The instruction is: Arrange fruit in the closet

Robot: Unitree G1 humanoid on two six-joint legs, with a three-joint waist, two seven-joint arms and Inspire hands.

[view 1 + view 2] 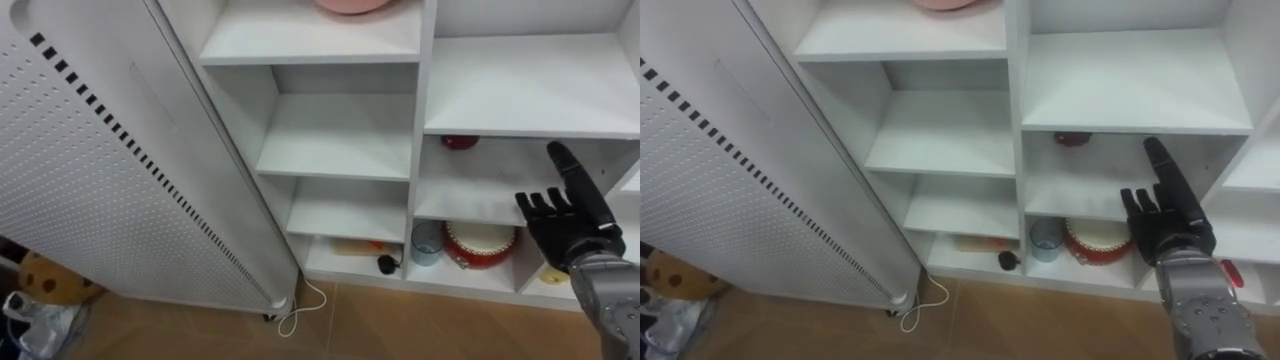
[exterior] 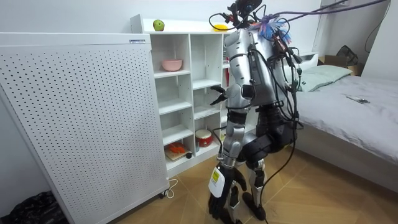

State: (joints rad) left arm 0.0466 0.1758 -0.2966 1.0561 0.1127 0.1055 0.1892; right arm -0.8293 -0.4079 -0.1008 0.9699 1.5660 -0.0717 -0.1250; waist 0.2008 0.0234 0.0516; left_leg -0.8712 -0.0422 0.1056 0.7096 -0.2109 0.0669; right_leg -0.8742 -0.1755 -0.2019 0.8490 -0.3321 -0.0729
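Left eye view — closet (image 1: 340, 135) top cropped.

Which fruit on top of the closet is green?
The round fruit toward the room view's left; the other fruit, nearer the robot, is yellow.

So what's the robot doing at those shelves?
The robot stands in front of the white open shelving unit. Its right hand is raised before the lower shelves with its fingers loose, holding nothing. A round green fruit sits on top of the unit, and a pink bowl is on an upper shelf. No fruit has been picked up yet.
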